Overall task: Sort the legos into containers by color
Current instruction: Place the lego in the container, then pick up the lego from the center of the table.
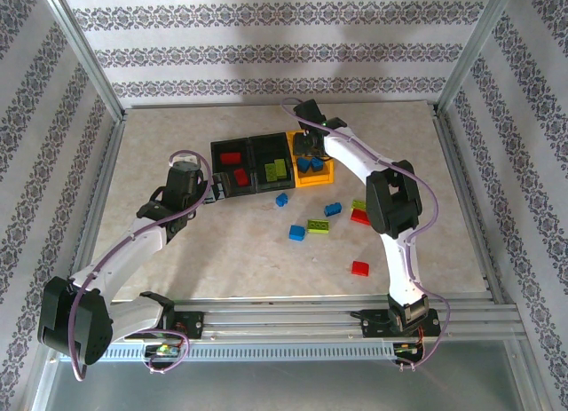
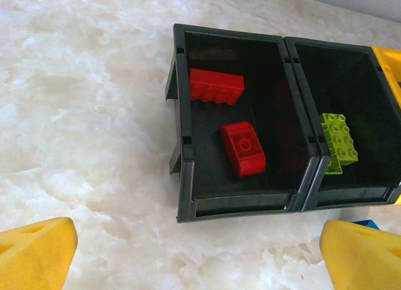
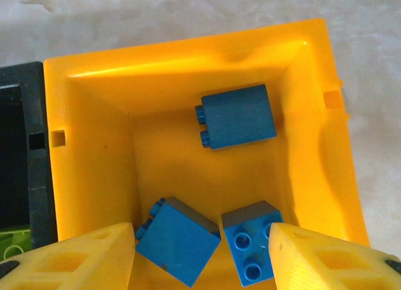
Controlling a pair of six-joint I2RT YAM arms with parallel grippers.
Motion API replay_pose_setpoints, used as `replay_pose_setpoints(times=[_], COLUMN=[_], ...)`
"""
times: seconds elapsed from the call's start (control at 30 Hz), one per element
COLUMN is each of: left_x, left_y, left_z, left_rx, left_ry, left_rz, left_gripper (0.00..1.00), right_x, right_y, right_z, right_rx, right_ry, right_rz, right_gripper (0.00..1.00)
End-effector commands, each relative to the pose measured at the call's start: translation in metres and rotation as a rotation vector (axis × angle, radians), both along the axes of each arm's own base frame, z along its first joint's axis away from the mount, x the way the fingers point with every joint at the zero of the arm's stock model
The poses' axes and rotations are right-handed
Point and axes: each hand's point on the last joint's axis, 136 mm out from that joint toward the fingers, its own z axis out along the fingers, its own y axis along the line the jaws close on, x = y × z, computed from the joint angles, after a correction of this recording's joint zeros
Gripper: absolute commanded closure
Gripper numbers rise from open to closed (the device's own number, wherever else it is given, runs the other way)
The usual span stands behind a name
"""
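**A:** Where was the right hand [image 1: 308, 149]?

**B:** It was over the yellow bin [image 3: 94, 89], at the right end of the row of containers. Its fingers were apart and clamped on nothing. Three blue bricks [image 3: 238, 118] lay on the bin floor beneath it, one by the far wall and two close to the fingertips.

**A:** And the left hand [image 2: 197, 240]?

**B:** Its fingers were spread wide and it was empty. It hung just left of the left black bin [image 2: 182, 146], by its front corner, and that bin held two red bricks [image 2: 243, 149]. The middle black bin [image 2: 301, 83] held two lime green bricks [image 2: 338, 143].

**A:** So what did the coming pick turn on?

**B:** It turned on the loose blue brick [image 1: 281, 199]. That one lay on the bench [image 1: 231, 260] just in front of the row, about where the middle bin met the yellow one. From the right hand it lay back toward the arm bases and a little to the left. From the left hand it lay off to the right, with a corner of blue showing by that hand's right finger. It was too small for me to read a long axis.

**A:** Which arm was nearer?

**B:** I couldn't tell, since it sat nearly between them. I judged that either arm could reach it.

**A:** And the other loose ones?

**B:** They were nearer the bases, on the right arm's side: two more blue, two green and two red. One green brick [image 1: 317, 225] lay with its long axis across the bench, left to right. I'd have given those to the right arm.
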Motion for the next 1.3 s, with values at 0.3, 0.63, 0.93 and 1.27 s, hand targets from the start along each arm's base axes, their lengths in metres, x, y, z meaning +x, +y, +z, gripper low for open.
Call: replay_pose_setpoints(times=[0.3, 0.63, 0.93, 1.27], left_x=[-0.006, -0.005, -0.001, 0.004], left_y=[0.009, 0.007, 0.001, -0.005], left_z=[-0.005, -0.006, -0.011, -0.015], left_rx=[0.012, 0.004, -0.015, -0.029], left_ry=[0.020, 0.017, 0.028, 0.042], left_rz=[0.022, 0.016, -0.002, -0.018], left_gripper=[0.00, 0.00, 0.00, 0.00], right_x=[-0.055, -0.111, -0.165, -0.196], right_y=[-0.012, -0.026, -0.039, -0.051], right_z=[0.045, 0.033, -0.001, -0.027], right_rx=[0.007, 0.001, 0.038, 0.060], right_ry=[-0.042, 0.007, 0.105, 0.182], right_rz=[-0.032, -0.074, -0.178, -0.240], right_gripper=[0.39, 0.39, 0.39, 0.38])
